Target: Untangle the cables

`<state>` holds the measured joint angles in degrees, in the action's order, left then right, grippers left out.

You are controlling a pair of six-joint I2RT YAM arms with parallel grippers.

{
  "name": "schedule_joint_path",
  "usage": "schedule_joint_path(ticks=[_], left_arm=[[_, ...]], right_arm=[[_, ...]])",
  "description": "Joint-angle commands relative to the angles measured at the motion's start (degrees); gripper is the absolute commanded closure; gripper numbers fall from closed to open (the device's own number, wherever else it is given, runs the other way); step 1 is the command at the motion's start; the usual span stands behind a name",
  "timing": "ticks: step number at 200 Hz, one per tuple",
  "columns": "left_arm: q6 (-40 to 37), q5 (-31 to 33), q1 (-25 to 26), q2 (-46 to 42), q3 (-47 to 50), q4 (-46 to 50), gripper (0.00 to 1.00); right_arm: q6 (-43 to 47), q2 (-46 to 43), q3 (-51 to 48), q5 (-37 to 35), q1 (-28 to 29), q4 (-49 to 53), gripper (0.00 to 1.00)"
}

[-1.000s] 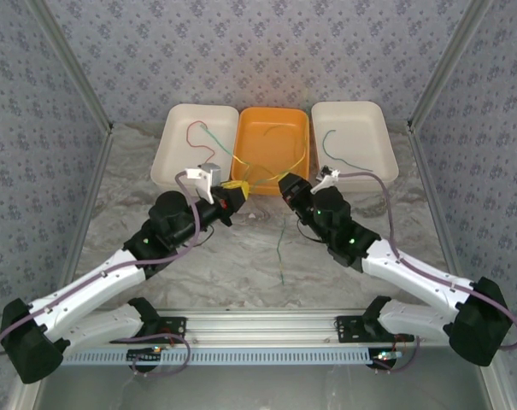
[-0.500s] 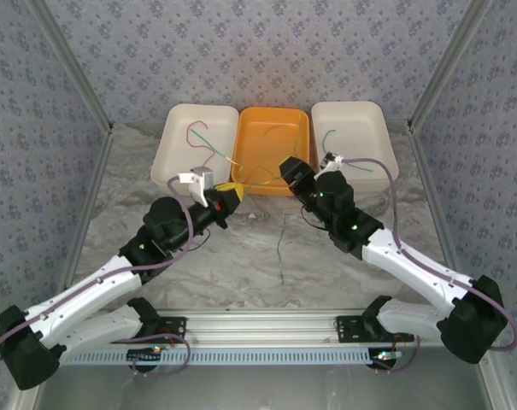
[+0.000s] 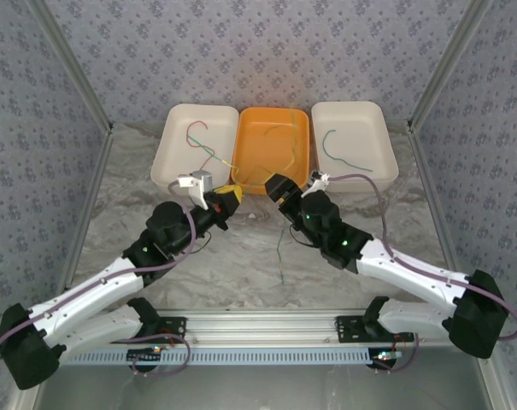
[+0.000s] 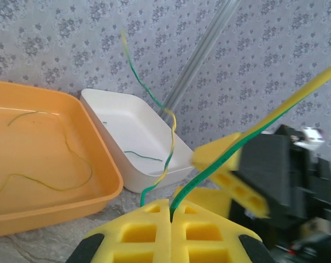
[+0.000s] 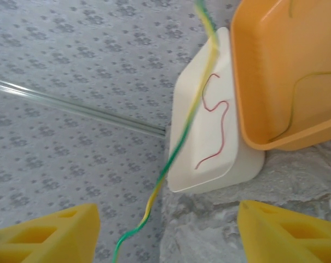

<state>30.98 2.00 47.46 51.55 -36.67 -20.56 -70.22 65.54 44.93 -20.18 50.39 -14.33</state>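
My left gripper (image 3: 229,197) (image 4: 170,213) is shut on a green-and-yellow cable (image 4: 166,147) just in front of the orange tray (image 3: 251,175). One strand curls upward and the other runs off to the upper right. My right gripper (image 3: 273,187) (image 5: 170,236) stands open close to the right of the left one, and the same cable (image 5: 176,143) hangs loose between its yellow pads (image 5: 288,233). A red cable (image 3: 194,131) (image 5: 213,125) lies in the left white tray (image 3: 168,162). Thin yellow cables (image 3: 279,137) lie in the orange tray. One green cable (image 3: 333,150) rests in the right white tray (image 3: 384,162).
Another green cable (image 3: 280,247) lies on the marble tabletop between the two arms. The three trays stand side by side against the back wall. Patterned walls close in the table on three sides.
My right gripper has opened, let go of the green-and-yellow cable and shifted slightly left toward the left gripper. The left gripper stays shut on the cable and has barely moved.
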Motion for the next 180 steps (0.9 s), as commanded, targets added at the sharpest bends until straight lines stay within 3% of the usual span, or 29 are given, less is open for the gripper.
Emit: schedule_joint_path(ticks=[1,28,67,94,122,130,143,149,160,180], left_arm=[[1.0,0.2,0.6,-2.2,0.8,-3.6,1.00],[1.5,0.1,0.8,-3.0,1.2,-3.8,1.00],[1.9,-0.2,1.3,-3.1,1.8,-4.6,1.00],[2.4,-0.2,1.4,-3.4,2.2,-4.7,1.00],[3.6,1.5,1.4,-4.0,1.7,-0.8,1.00],[4.2,3.3,1.4,-4.1,0.7,3.0,0.88],[5.2,6.1,1.4,-4.2,-1.4,10.5,0.45],[6.0,7.4,1.4,-4.4,-2.1,13.9,0.31],[7.7,9.8,1.4,-5.2,-2.6,19.9,0.23],[11.0,13.7,1.4,-8.5,-1.6,29.4,0.22]], right_arm=[[-2.7,1.4,3.6,1.0,-1.1,0.0,0.34],[-4.8,3.5,2.8,1.3,-1.5,-3.5,0.41],[-5.1,6.0,5.9,2.0,-2.6,-2.9,0.82],[-2.2,5.8,7.4,2.0,-4.2,-1.2,0.99],[4.0,5.8,10.6,2.9,-7.1,3.9,1.00],[6.5,6.2,12.2,3.6,-8.5,6.3,1.00],[11.9,6.8,14.3,3.4,-11.1,9.6,1.00],[14.8,7.3,15.3,2.9,-12.2,11.0,1.00],[19.7,8.8,17.2,2.5,-14.4,13.0,1.00],[25.9,12.4,18.0,3.9,-18.8,9.6,1.00]])
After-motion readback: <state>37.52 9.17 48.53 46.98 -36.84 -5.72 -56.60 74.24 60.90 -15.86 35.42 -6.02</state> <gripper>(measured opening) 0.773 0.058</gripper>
